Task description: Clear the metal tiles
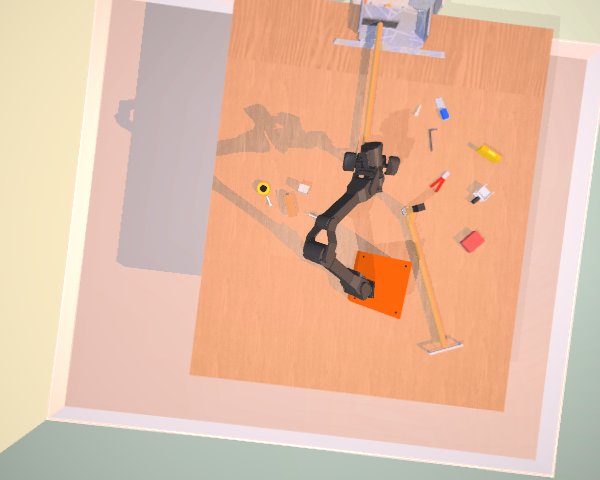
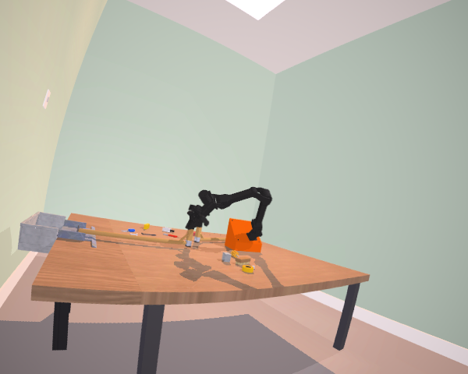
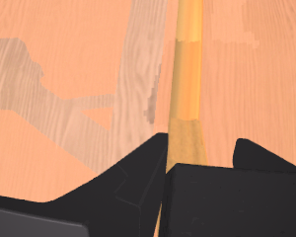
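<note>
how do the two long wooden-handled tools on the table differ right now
The scraper is clamped in the pincer; the other long tool lies free on the table. The scraper's dark head is over the steel plate at the far end; the other's pale head is nearer the orange base. Both have long wooden handles.

arm (image 1: 341, 206): matte black, rounded links | base (image 1: 388, 281): orange block, dark corner screws
</note>
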Robot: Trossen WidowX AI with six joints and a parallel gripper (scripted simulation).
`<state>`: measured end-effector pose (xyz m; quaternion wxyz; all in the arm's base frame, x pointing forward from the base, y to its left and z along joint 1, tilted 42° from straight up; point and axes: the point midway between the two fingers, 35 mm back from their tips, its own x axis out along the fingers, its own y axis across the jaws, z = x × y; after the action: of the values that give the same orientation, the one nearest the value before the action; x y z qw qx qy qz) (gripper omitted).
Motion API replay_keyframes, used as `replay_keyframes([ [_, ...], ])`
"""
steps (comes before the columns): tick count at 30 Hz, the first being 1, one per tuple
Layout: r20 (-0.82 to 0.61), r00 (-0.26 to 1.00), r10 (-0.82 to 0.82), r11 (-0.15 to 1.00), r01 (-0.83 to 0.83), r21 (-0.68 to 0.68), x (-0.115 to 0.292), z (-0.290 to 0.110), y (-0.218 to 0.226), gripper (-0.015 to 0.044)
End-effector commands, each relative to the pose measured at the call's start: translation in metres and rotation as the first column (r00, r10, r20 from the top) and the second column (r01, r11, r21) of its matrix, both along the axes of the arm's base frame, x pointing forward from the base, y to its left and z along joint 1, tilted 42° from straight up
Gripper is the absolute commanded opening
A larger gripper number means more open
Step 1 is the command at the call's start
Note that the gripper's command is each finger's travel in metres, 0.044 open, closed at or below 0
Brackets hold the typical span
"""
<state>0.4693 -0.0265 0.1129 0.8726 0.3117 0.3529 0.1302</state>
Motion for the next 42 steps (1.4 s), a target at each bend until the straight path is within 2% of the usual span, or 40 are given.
replay_keyframes([
  [1, 0.013, 1.0, -0.005, 1.0, 0.005, -0.007, -0.007, 0.004, -0.003, 0.0],
  [42, 0.014, 1.0, -0.009, 1.0, 0.009, -0.008, -0.07, -0.003, 0.005, 0.0],
])
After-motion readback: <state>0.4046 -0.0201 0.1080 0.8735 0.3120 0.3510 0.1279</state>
